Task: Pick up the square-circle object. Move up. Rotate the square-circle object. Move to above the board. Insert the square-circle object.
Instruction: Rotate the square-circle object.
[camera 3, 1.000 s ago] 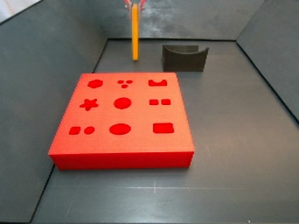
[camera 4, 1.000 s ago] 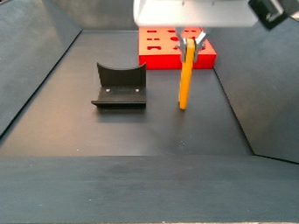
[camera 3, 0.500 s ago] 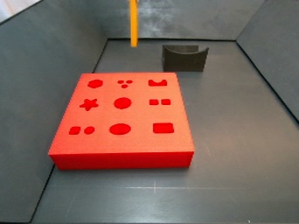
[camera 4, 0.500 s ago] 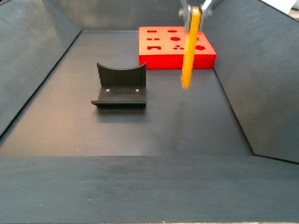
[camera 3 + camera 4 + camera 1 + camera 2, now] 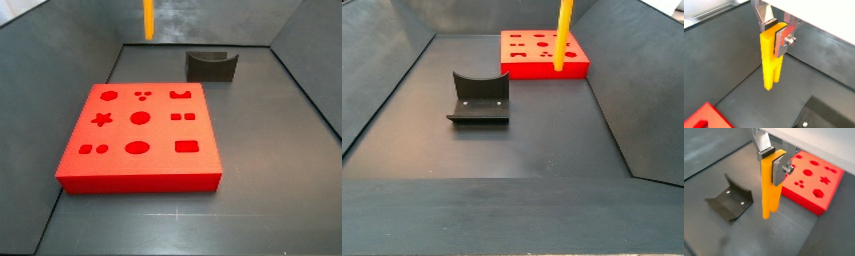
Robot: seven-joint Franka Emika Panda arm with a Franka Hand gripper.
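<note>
My gripper (image 5: 773, 29) is shut on the upper end of the square-circle object (image 5: 769, 60), a long orange-yellow bar that hangs upright with its two short prongs pointing down. Both wrist views show it held between the silver fingers (image 5: 787, 168). In both side views only the bar's lower part shows at the top edge (image 5: 148, 20) (image 5: 563, 35); the gripper itself is out of frame there. The bar hangs well above the floor. The board (image 5: 140, 135) is a flat red block with a grid of shaped holes; it also shows in a side view (image 5: 543, 52) and a wrist view (image 5: 811, 180).
A dark grey notched holder (image 5: 211, 65) stands on the floor near the back wall; it also shows in a side view (image 5: 478, 98) and a wrist view (image 5: 729, 203). Dark grey walls enclose the floor on all sides.
The bar has risen up and sideways with the gripper. Its lower end was near the floor a second ago and now hangs high, still in sight in the side views.
</note>
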